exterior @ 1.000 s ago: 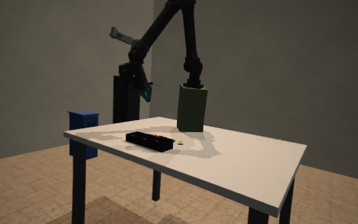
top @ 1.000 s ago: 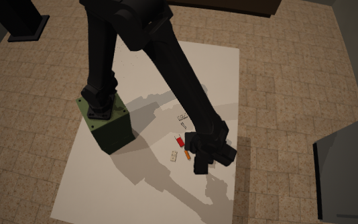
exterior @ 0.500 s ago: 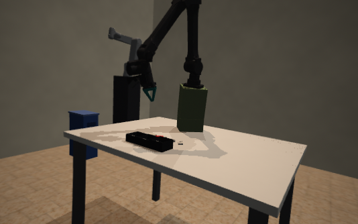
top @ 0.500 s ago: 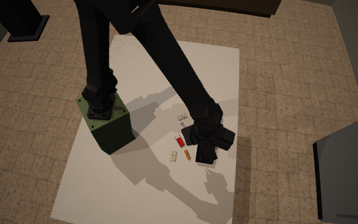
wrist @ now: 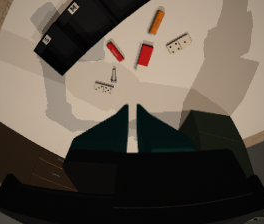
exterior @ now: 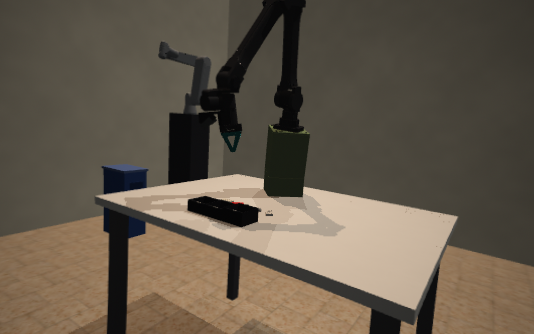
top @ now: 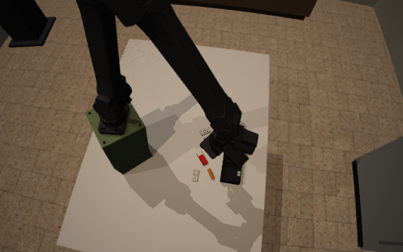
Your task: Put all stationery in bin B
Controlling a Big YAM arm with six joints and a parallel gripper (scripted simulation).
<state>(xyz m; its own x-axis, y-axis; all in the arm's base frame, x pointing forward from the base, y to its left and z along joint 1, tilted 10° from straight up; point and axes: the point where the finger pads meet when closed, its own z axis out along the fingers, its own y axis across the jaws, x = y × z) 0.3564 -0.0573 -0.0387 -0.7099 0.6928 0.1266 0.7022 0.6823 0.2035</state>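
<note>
A black row of three joined bins (wrist: 96, 12) lies on the white table, each with a small white label too small to read. It also shows in the side view (exterior: 223, 210), and from above (top: 232, 171) it is partly hidden under my wrist. Beside it lie an orange stick (wrist: 156, 22) (top: 210, 173), a red flat piece (wrist: 144, 55) (top: 203, 160), a small red piece (wrist: 115, 50), a cream domino (wrist: 177, 43) (top: 195, 175), a white dotted tile (wrist: 103, 86) (top: 205, 132) and a tiny grey item (wrist: 114, 75). My gripper (wrist: 132, 109) (exterior: 232, 142) hangs high above them, shut and empty.
The arm's green base block (top: 119, 139) (exterior: 286, 160) stands on the table's left side. A blue cabinet (exterior: 123, 200) and a grey robot on a black pedestal (exterior: 188, 125) stand off the table. The bins lie near the table's right edge (top: 266, 151).
</note>
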